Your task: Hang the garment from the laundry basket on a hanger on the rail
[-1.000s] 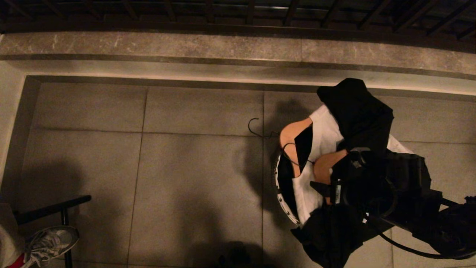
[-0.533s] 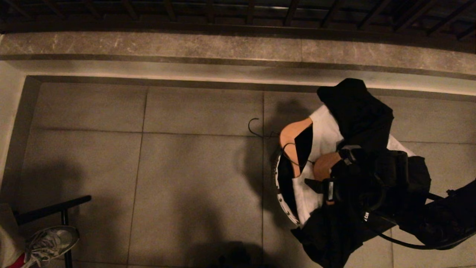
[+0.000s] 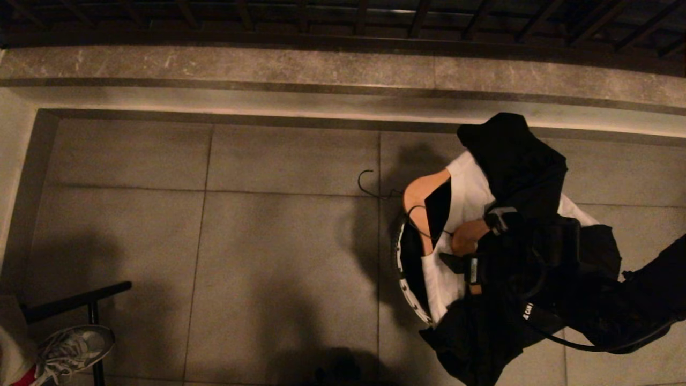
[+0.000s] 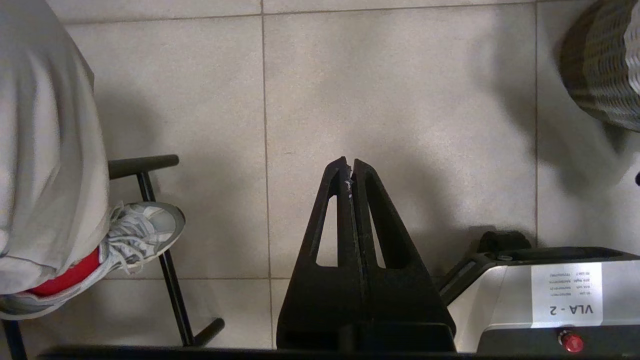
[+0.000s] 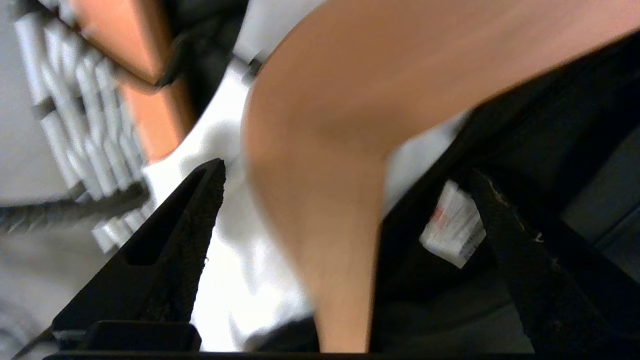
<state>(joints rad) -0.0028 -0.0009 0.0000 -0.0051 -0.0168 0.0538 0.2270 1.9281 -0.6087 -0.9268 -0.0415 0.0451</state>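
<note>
Over the round black-and-white-rimmed laundry basket (image 3: 403, 262), the right gripper (image 5: 345, 200) spreads wide astride a tan wooden hanger (image 5: 320, 150).

The right tool (image 5: 345, 200) has its two black fingers (image 5: 175, 240) spread wide. Between them lies a curved wooden hanger (image 5: 320, 150) on white cloth (image 5: 240, 260). A small label (image 5: 452, 232) shows on dark cloth (image 5: 525, 135) near one finger. Beyond the other finger is the woven basket rim (image 5: 65, 115).

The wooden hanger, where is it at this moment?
In the head view the wooden hanger lies in the laundry basket on the right, among white and black clothes, with the open right gripper over one end.
</note>
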